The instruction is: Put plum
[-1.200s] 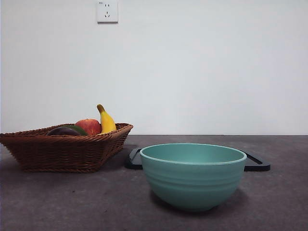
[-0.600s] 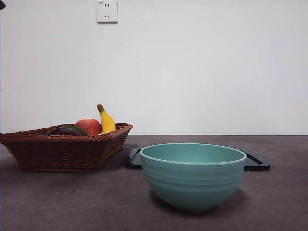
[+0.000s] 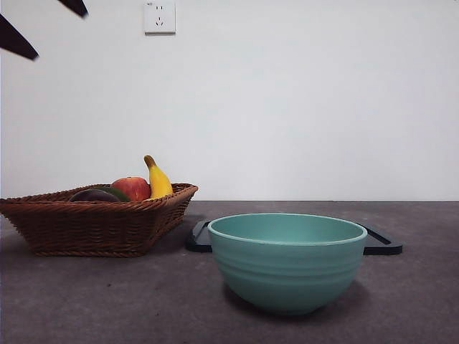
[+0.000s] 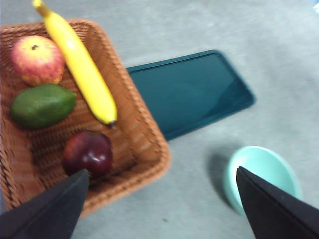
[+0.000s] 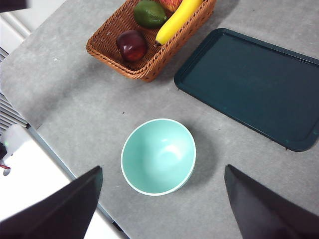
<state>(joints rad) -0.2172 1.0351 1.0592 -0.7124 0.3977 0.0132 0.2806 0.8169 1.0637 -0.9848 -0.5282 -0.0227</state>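
Note:
The plum (image 4: 88, 152), dark maroon and roundish, lies in a brown wicker basket (image 4: 144, 134) next to a green fruit, a red apple and a banana. It also shows in the front view (image 3: 92, 195) and in the right wrist view (image 5: 131, 45). My left gripper (image 4: 162, 172) is open and empty, high above the basket's near corner, apart from the plum. Its black tips show at the top left of the front view (image 3: 43, 21). My right gripper (image 5: 162, 169) is open and empty, high above the teal bowl (image 5: 158, 156).
The teal bowl (image 3: 287, 265) stands in front of a flat dark tray (image 3: 380, 244), to the right of the basket (image 3: 93, 226). The banana (image 3: 158, 179), the apple (image 3: 133, 188) and the green fruit (image 4: 42, 105) share the basket. The table edge shows in the right wrist view.
Black jaw tips of the left gripper have come down into the top left corner of the front view. The fruit, basket, bowl and tray have not moved.

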